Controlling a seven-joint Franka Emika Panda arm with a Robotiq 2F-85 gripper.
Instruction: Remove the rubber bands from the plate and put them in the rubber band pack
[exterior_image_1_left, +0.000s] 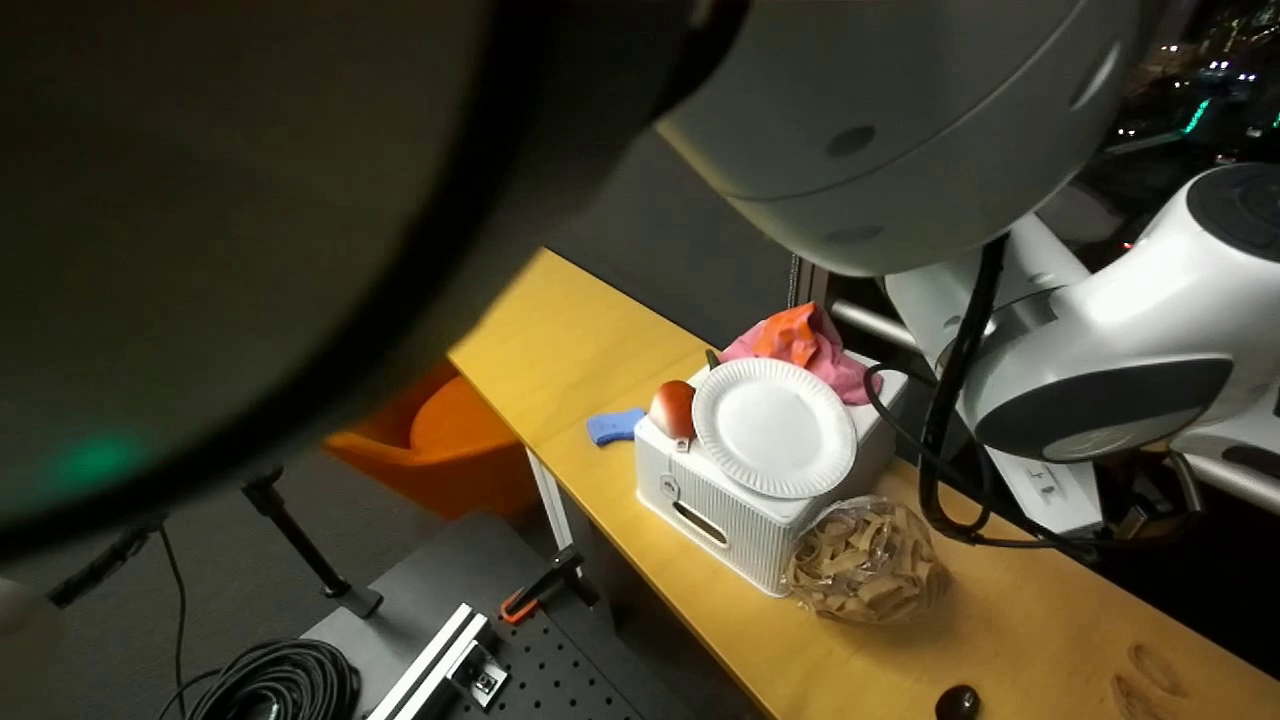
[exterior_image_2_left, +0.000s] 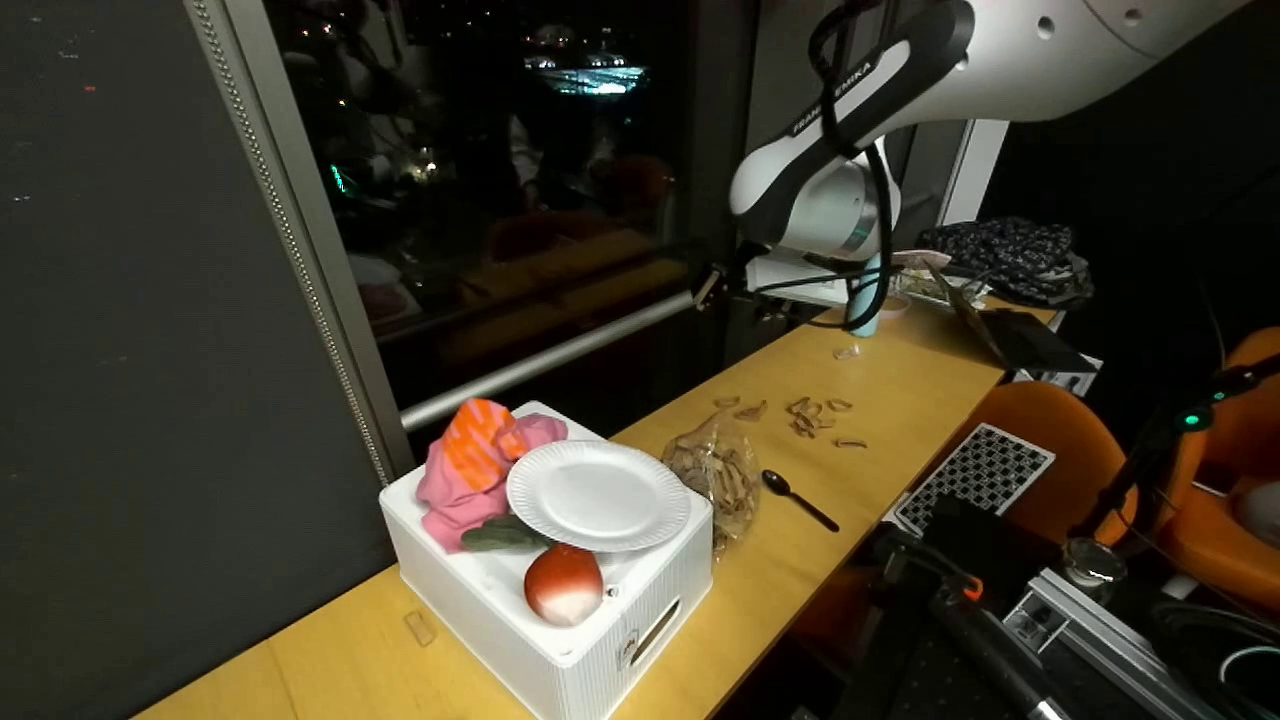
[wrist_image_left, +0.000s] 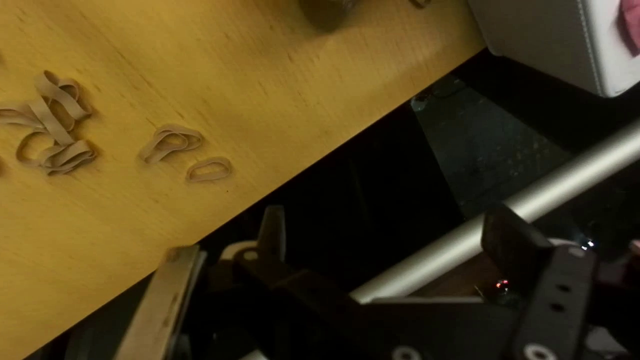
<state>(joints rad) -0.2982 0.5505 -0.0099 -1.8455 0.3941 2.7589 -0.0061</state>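
Spread wide, with nothing visible pinched between: the black two-finger gripper (wrist_image_left: 365, 225), poised off the edge of the yellow wooden table (wrist_image_left: 300, 90), near a silver metal rail (wrist_image_left: 440, 257). Loose on the wood, not on the round white fluted plate (exterior_image_2_left: 598, 497), seemingly paper: thin tan-beige rubber bands (wrist_image_left: 52, 122), partly tangled. Beside the ribbed white box (exterior_image_2_left: 480, 622) under that plate: the rubber band pack (exterior_image_1_left: 868, 565), a roundish clear plastic bag, full and tan-brown inside.

Likely trouble in lowering from here: a knock against rail or table edge, owing to the position off the wood. At the pick, probable slipping or dragging of neighbours, from thinness, flat lie and tangling. A real chance of nudging the single tan loop (wrist_image_left: 200, 177) over the table edge, given so little wood beyond. At the pack, danger of dropping bands outside or against the crinkled wall, with the mouth impossible to make out. Also worth fearing: a brush of the white robot arm (exterior_image_2_left: 960, 80) against the plate, enough to slide it onto the pack.
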